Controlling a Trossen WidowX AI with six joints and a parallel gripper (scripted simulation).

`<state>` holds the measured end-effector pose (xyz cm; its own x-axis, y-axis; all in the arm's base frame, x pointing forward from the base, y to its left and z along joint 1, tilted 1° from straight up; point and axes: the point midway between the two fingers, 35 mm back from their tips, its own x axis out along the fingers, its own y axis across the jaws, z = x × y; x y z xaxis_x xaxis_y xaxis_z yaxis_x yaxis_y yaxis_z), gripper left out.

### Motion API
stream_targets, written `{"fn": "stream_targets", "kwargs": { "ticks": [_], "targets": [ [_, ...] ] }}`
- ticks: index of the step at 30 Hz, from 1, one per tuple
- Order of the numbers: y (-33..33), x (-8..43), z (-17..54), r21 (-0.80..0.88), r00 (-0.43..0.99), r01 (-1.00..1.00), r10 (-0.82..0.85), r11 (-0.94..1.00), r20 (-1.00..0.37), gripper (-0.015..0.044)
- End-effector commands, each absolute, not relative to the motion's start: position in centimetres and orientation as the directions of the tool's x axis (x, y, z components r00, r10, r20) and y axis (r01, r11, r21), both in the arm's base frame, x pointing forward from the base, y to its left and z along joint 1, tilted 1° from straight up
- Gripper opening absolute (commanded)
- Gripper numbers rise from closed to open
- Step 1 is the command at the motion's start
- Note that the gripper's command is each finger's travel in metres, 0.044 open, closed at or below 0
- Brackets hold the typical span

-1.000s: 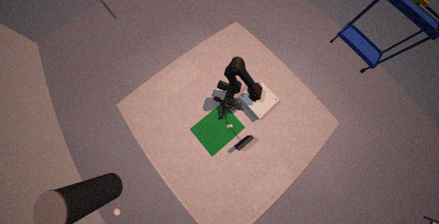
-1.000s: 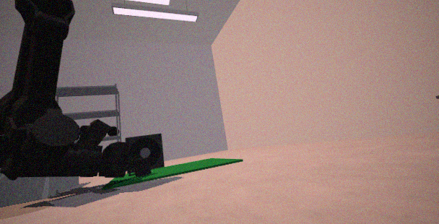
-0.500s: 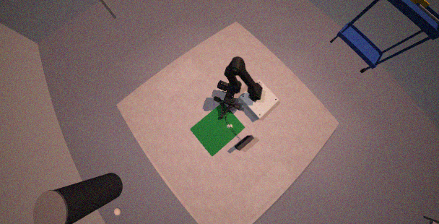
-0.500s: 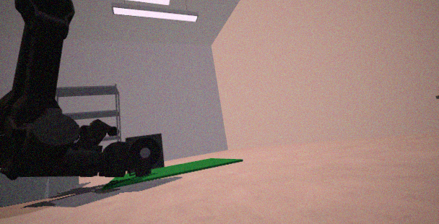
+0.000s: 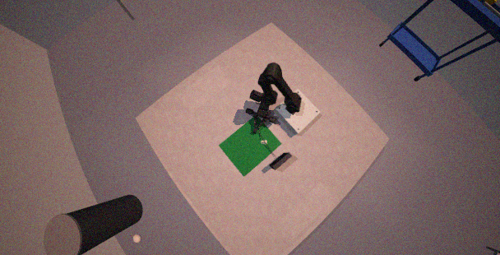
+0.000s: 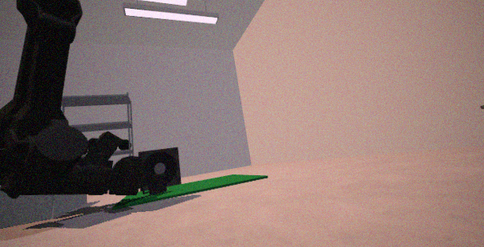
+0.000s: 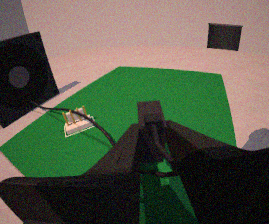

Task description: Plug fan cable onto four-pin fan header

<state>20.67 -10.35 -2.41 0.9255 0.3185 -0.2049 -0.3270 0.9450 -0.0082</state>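
Where the hand (image 5: 256, 129) (image 7: 150, 127) closes, the dark plug (image 7: 150, 111) between fingertips.

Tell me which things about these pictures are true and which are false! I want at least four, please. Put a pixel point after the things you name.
1. The board (image 5: 247, 151) (image 6: 223, 182) (image 7: 180, 90) is green. True.
2. The plug is already pushed onto the pins (image 7: 75, 116). False: the pins stand bare, with no plug on them.
3. The tool (image 5: 255, 132) (image 7: 150, 127) is shut on something. True.
4. The fan (image 5: 281, 160) (image 6: 173, 158) (image 7: 40, 65) lies on top of the board. False: it stands beside the board.
5. A dark cable (image 7: 102, 131) runs from the fan toward the tool. True.
6. The cable is bright red. False: it is dark.
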Motion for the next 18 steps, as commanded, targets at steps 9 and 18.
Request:
{"fn": "stream_targets", "kwargs": {
  "ticks": [9,18],
  "targets": [
    [-10.33,20.66,-2.4,-0.007,0.925,-0.327,0.319,0.945,-0.205,0.0],
    [-10.35,20.67,-2.41,-0.008,0.926,-0.327,0.319,0.945,-0.205,0.0105]
  ]
}}
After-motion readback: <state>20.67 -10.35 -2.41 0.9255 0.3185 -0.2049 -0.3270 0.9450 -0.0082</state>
